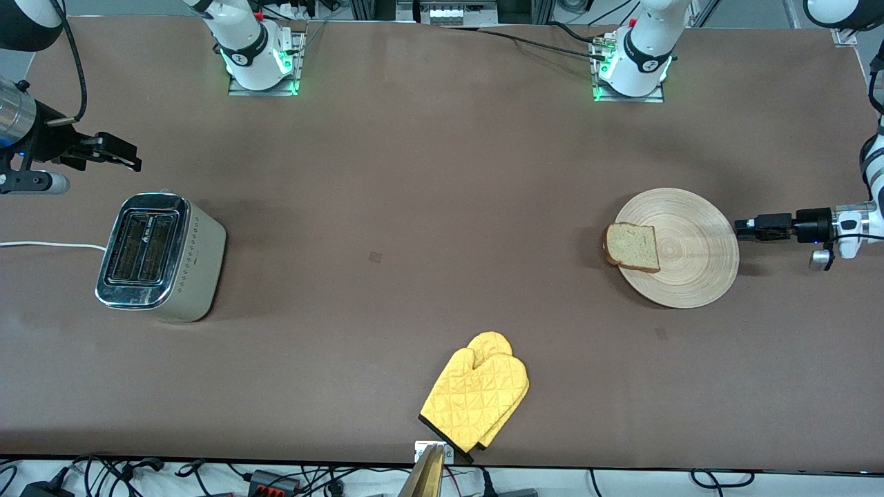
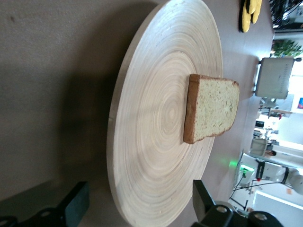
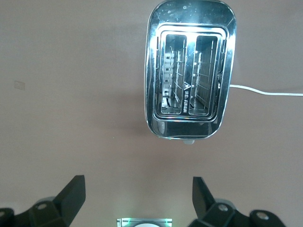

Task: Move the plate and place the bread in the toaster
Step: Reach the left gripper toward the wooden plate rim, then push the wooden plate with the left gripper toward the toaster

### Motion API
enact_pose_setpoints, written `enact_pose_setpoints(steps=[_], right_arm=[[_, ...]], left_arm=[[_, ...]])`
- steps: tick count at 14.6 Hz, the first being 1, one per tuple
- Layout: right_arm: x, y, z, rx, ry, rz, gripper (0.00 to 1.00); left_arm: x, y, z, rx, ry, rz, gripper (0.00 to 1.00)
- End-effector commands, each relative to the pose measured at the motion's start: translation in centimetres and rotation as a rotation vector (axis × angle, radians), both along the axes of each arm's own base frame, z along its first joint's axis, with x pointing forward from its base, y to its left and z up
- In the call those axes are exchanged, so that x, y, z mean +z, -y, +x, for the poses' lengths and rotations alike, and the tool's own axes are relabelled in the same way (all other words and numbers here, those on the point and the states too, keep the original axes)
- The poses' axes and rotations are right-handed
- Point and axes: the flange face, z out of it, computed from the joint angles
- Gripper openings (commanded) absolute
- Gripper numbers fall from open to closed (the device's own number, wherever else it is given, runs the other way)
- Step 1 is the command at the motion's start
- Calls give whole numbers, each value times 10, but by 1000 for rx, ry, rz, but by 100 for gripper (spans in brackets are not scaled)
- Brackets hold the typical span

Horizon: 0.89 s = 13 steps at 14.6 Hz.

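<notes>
My left gripper [image 1: 740,227] is low and level at my left arm's end of the table, reaching sideways, fingers [image 2: 75,204] spread wide (nothing between them). My right gripper [image 1: 131,158] hangs in the air at my right arm's end, wrist camera pointing straight down, 2 fingers [image 3: 72,191] apart, empty. Right arm waits.

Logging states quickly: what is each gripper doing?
Left gripper: open, at the plate's rim, holding nothing.
Right gripper: open, empty, waiting near the toaster.
</notes>
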Motion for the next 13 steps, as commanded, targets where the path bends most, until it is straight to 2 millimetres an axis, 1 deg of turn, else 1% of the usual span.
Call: enact_pose_setpoints(steps=[1,2,3,6,7,8,10,12,13], right_arm=[[5,2,0,11,-6,23,100],[5,2,0,11,-6,23,100],[4,2,0,11,-9,23,100],[5,1,0,12,-6,23,100],[5,1,0,13,-6,23,100],[5,1,0,11,-6,23,100],[6,-2,0,17,-5,23,100],[7,-4,0,23,-2,23,100],[7,-4,1,23,-3,23,100]], left_arm=[[-22,5,5,26,11,-62,66],[-26,6,4,26,6,-67,53],[-28,6,4,28,5,-65,45],[-30,10,5,26,-6,-68,12],[-29,9,6,26,-2,-66,4],[-28,8,6,28,-2,-65,1],[-26,7,7,29,4,-65,1],[-22,12,11,19,3,-74,1],[-15,18,15,3,11,-81,1]])
